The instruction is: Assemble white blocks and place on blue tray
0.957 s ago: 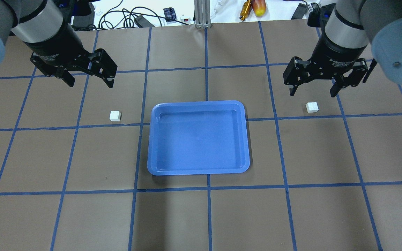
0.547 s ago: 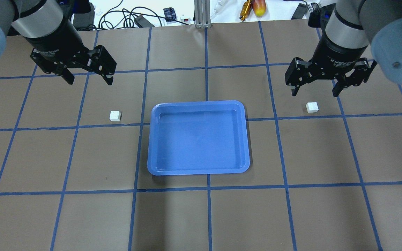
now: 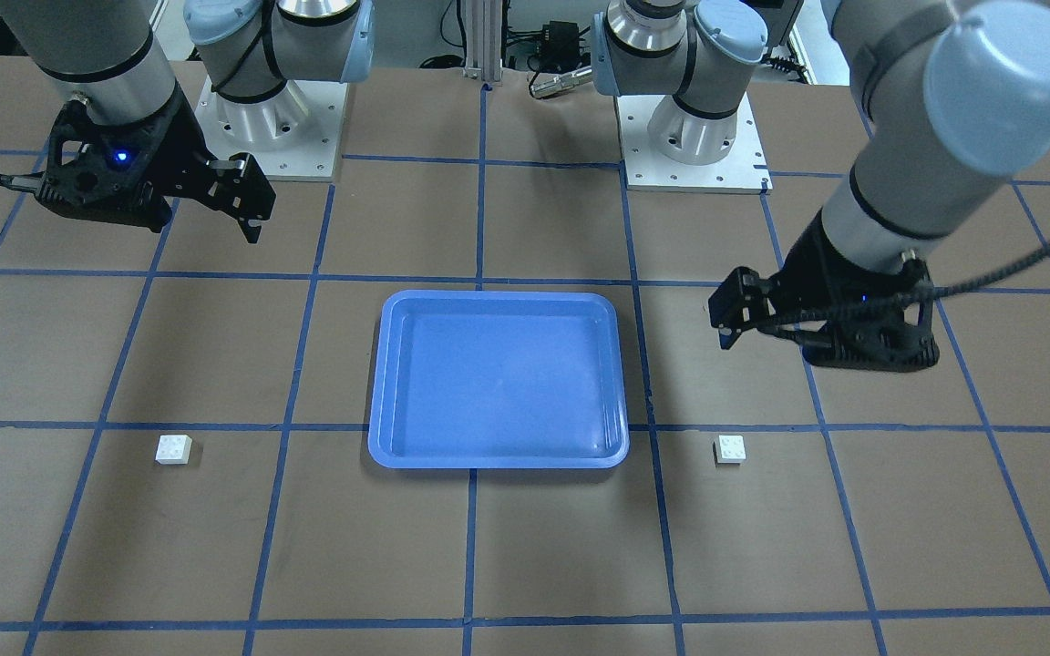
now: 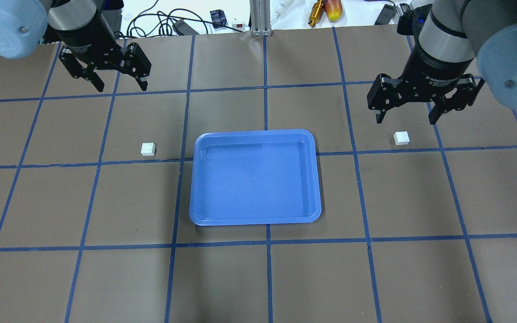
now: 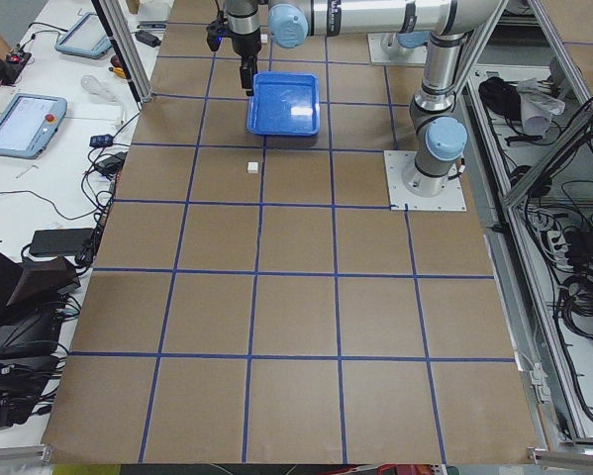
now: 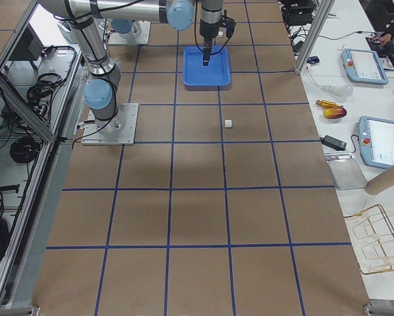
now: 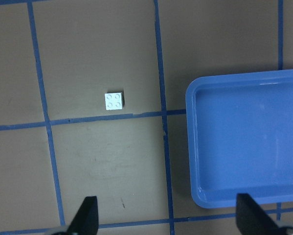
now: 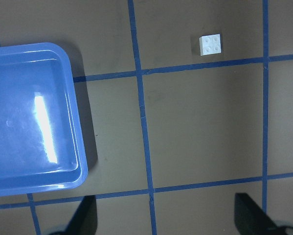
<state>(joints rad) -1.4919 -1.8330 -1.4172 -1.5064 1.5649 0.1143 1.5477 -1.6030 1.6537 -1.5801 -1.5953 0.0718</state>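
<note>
Two white blocks lie apart on the table. One white block [image 4: 148,149] [image 3: 731,448] [image 7: 114,101] is left of the blue tray [image 4: 255,133], and the other white block [image 4: 401,138] [image 3: 173,449] [image 8: 210,44] is right of it. The tray, also in the front view [image 3: 498,301], holds nothing. My left gripper [image 4: 121,86] [image 7: 167,220] is open and empty, hovering beyond and left of its block. My right gripper [image 4: 405,120] [image 8: 166,220] is open and empty, hovering just beyond its block.
The brown table carries a grid of blue tape lines [image 4: 265,89]. Cables and small tools [image 4: 326,11] lie past the far edge. The two arm bases [image 3: 265,118] stand on the robot's side of the table.
My left gripper has moved away from its block toward the far edge of the table, still open. My right gripper has barely moved. The blocks and tray are still.
</note>
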